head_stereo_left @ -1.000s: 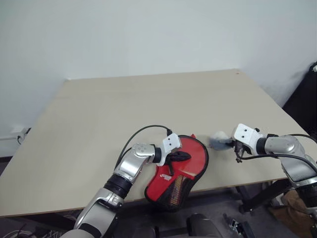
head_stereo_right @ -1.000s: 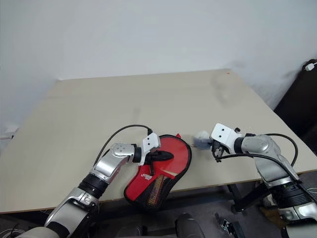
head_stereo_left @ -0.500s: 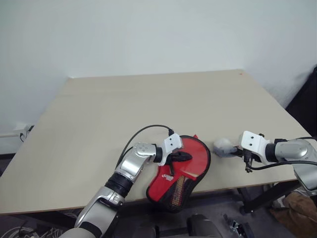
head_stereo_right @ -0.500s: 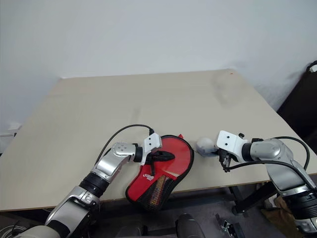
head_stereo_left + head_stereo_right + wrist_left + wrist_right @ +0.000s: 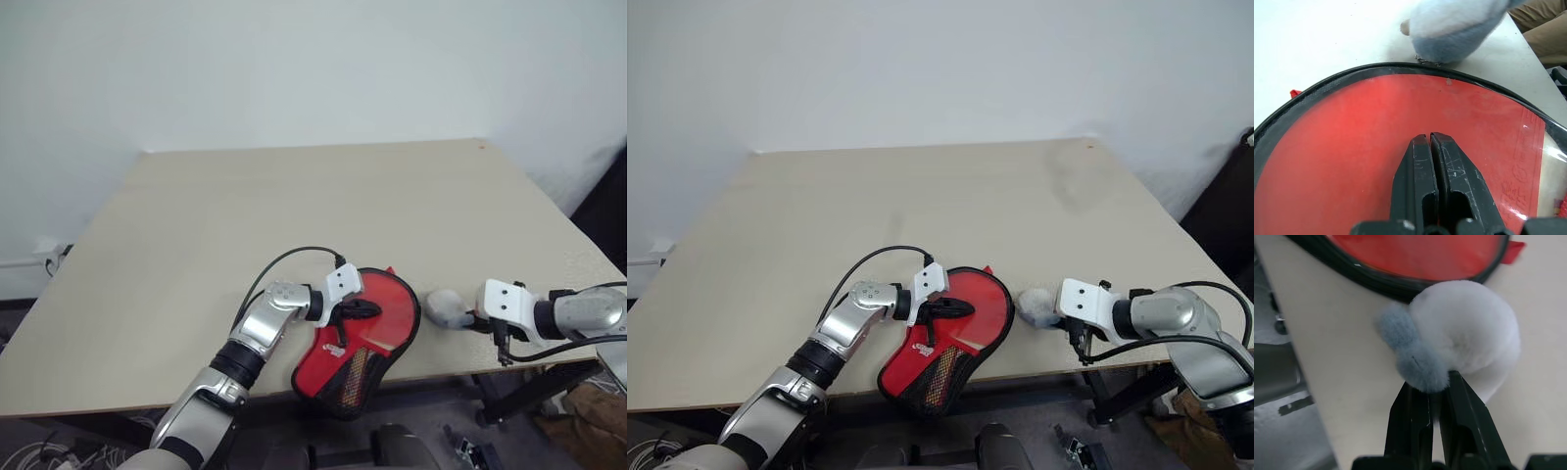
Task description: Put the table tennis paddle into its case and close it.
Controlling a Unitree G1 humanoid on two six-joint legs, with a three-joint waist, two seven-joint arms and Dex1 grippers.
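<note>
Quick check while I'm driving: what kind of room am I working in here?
Probably a plain indoor test room or lab, not a home: a large bare beige table set against blank white walls, with loose cables on the floor and dark equipment under the table's near edge.

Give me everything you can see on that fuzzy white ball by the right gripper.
The fuzzy ball is a round white pompom with a small grey-blue furry tuft on one side. It sits on the table near the front edge, beside the rounded end of the case, close to its black zipper trim or just touching it. The right gripper has its jaws shut on the ball, pinching the fur at the tuft. Nothing else touches it.
</note>
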